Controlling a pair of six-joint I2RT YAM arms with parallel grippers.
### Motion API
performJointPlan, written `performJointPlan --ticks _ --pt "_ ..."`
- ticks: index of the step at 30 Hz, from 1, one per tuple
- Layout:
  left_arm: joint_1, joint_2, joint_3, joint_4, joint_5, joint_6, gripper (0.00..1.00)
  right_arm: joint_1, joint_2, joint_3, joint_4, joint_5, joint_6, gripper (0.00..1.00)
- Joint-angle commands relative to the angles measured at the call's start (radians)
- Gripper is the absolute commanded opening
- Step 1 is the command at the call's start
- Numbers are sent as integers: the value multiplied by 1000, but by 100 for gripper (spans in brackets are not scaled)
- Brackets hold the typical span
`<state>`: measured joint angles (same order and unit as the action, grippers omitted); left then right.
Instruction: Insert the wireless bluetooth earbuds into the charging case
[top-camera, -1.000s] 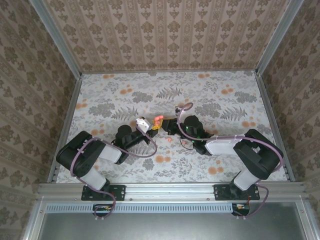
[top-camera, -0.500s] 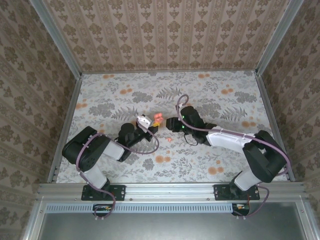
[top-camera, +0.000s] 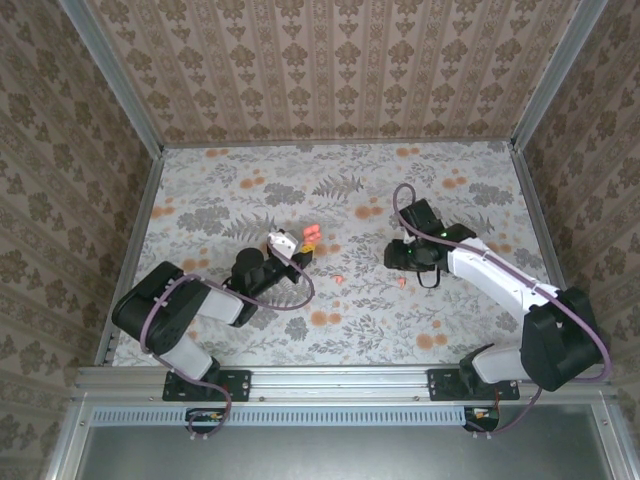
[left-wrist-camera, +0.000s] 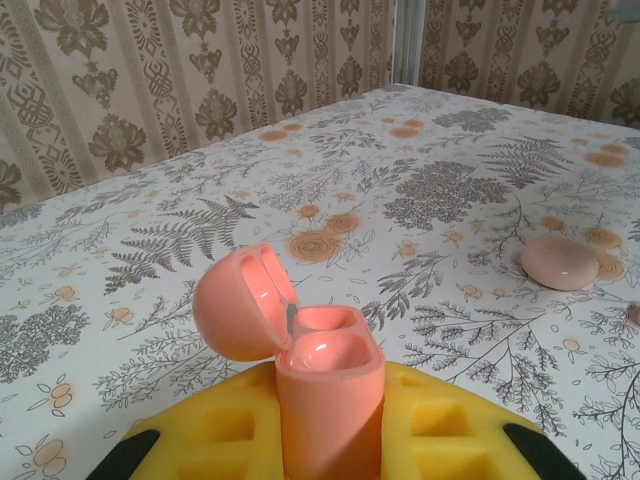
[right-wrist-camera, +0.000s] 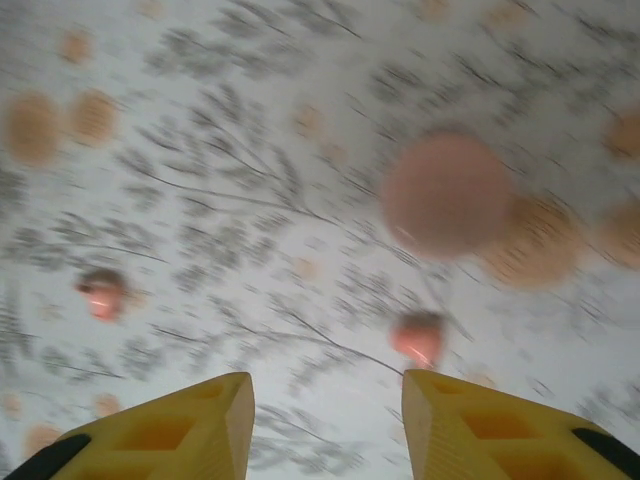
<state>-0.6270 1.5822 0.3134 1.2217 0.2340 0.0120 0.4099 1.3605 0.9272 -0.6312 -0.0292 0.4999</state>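
The open case (left-wrist-camera: 327, 375) is pinched upright in the left claw (left-wrist-camera: 330, 445). The right claw (right-wrist-camera: 326, 420) is spread above the worktop (right-wrist-camera: 250, 240); two earbuds (right-wrist-camera: 420, 338) are seen ahead of it.

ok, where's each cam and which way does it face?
Top external: above and behind the bases, looking down on the table; left arm and right arm show.
Left wrist: on its arm, low, facing across the table; left tool shut on the open charging case.
Right wrist: on its arm, facing down at the blurred table; right tool open.
Shared: top and left wrist both show the charging case.
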Motion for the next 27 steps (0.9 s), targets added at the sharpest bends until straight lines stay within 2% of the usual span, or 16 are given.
performJointPlan --ticks 1,13,27 --pt "6 -41 -2 -51 -12 11 5 -33 25 6 -171 43 -31 46" --pt "6 -99 4 -136 -21 30 5 -40 290 99 -128 -36 -64 45" --pt "6 -134 9 -198 -22 51 5 -27 404 153 -147 -23 -64 37"
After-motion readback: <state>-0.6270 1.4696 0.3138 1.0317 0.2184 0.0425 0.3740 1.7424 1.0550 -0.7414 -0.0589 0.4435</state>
